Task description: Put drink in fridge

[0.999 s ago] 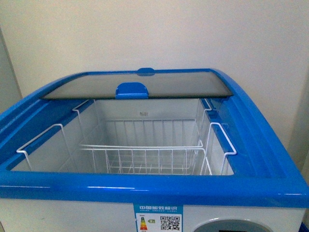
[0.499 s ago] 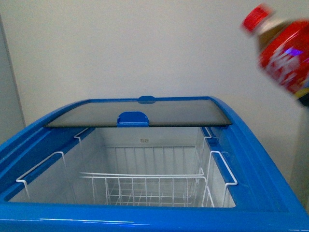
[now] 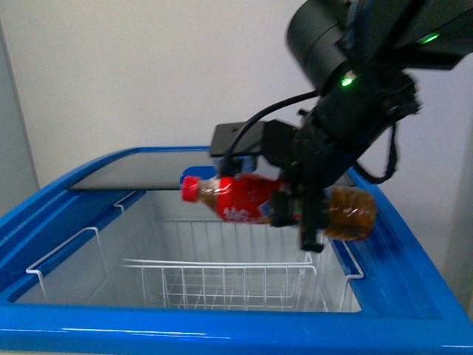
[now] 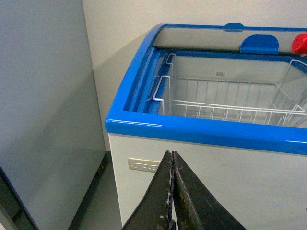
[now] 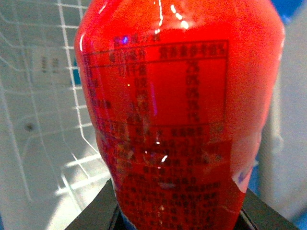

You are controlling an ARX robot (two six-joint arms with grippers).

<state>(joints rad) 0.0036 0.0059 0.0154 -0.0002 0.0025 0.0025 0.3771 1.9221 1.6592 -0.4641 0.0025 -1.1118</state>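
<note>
The drink bottle (image 3: 244,198), brown liquid with a red label and red cap, lies level in the air over the fridge (image 3: 222,333) opening, cap pointing left. My right gripper (image 3: 295,211) is shut on its middle from above. In the right wrist view the bottle's red label (image 5: 177,110) fills the picture between the dark fingers (image 5: 98,208). The fridge's glass lid (image 3: 148,174) is slid to the back, and a white wire basket (image 3: 222,277) hangs inside. My left gripper (image 4: 172,155) is shut and empty, low before the fridge's white front wall (image 4: 230,177).
A tall grey cabinet (image 4: 43,96) stands close to the fridge's left side, with a narrow strip of floor between. A plain wall rises behind the fridge. White wire basket handles (image 3: 63,255) hook over the blue rim on both sides.
The bottle was high at the upper right half a second ago; it has come down and leftward over the open fridge, and the right arm now fills the upper right of the front view.
</note>
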